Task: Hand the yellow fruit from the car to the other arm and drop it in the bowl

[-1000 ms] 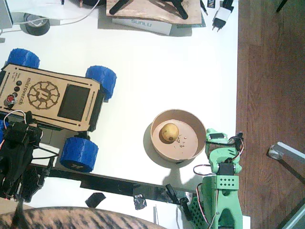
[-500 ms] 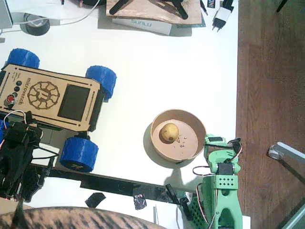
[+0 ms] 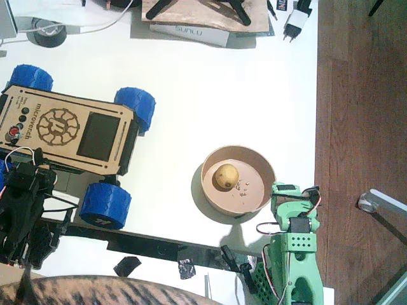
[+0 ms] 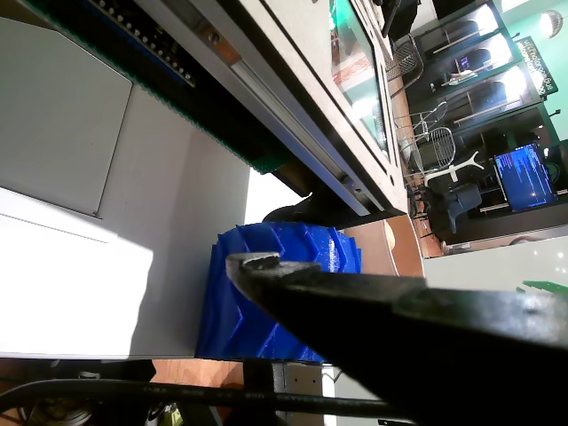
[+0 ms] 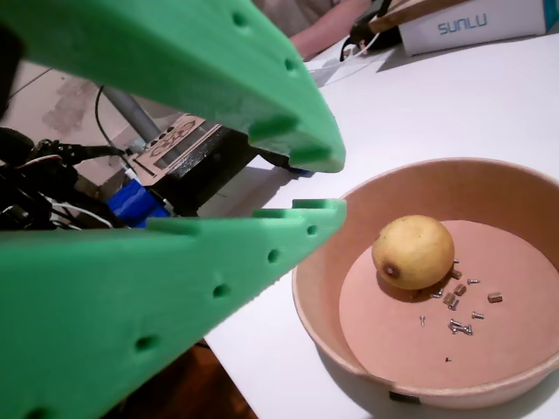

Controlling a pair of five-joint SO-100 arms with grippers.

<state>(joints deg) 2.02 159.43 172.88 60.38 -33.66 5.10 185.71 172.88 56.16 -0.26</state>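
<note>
Beside the round tan bowl (image 3: 238,180) your light green gripper (image 3: 287,192), jaws apart, has drawn back, leaving the small matte yellow fruit (image 3: 226,176) delivered.

green right arm (image 3: 294,248) drawn back slightly from the bowl (image 3: 268,190), toward the table's near edge

The fixed view looks straight down on the bench (image 3: 229,89). One wrist view, rolled sideways, sits close behind the black left end effector (image 4: 266,264), facing a blue wheel (image 4: 275,293). Another peers past the green right end effector (image 5: 314,183) into the bowl (image 5: 323,305), shared with overhead.
</note>
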